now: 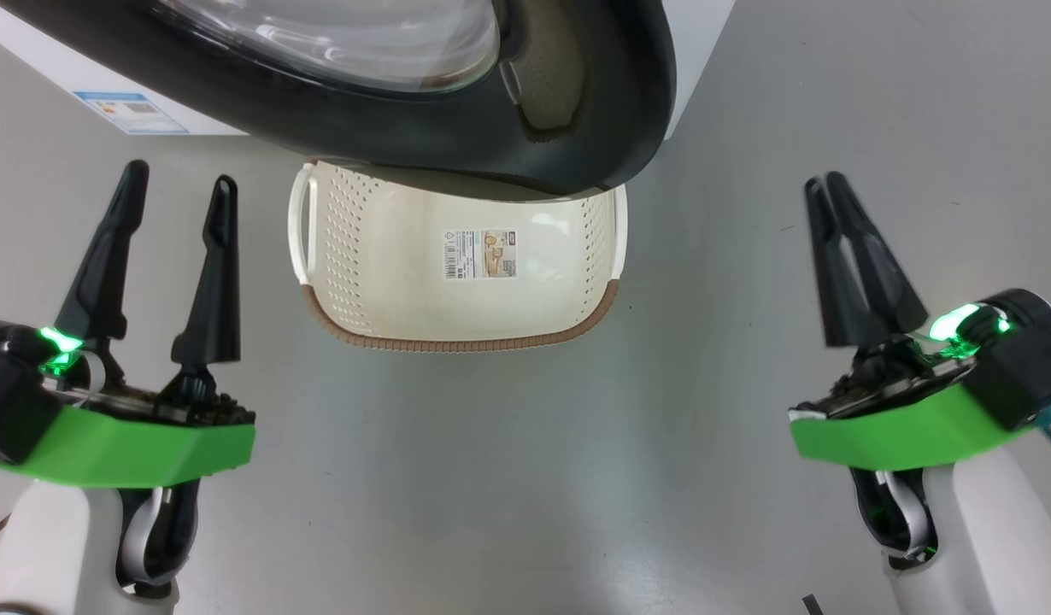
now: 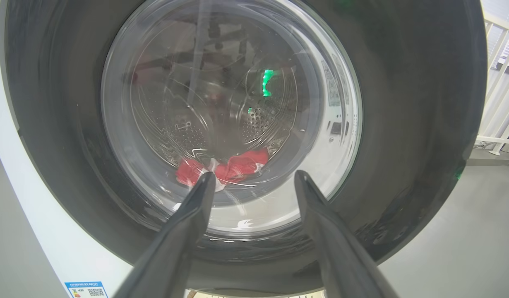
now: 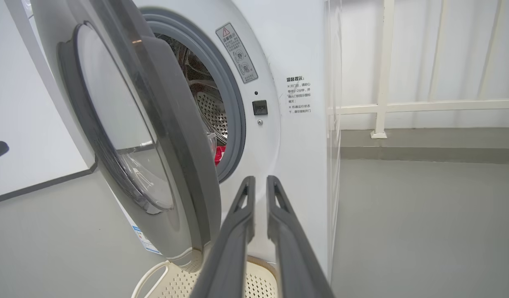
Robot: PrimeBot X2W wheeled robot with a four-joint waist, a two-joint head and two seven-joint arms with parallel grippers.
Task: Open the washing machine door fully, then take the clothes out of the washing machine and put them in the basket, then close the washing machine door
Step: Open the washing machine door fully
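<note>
The washing machine door (image 1: 406,137), with its black rim and glass bowl, stands partly open at the top of the head view and overhangs the far end of the cream basket (image 1: 457,342) on the floor. Through the door glass (image 2: 221,103) I see the red clothes (image 2: 238,165) lying low in the steel drum. A red sliver of the clothes (image 3: 218,154) shows in the gap between the door (image 3: 155,124) and the washing machine (image 3: 296,136). My left gripper (image 1: 181,178) is open and empty, left of the basket, pointing at the door (image 2: 254,176). My right gripper (image 1: 824,184) is right of the basket, fingers nearly together on nothing (image 3: 260,180).
A blue label (image 1: 132,111) marks the machine's white front at the upper left. A white railing (image 3: 382,82) and a pale wall stand beyond the machine's right side. Grey floor (image 1: 525,478) stretches between my arms and the basket. The basket's far end lies below the door.
</note>
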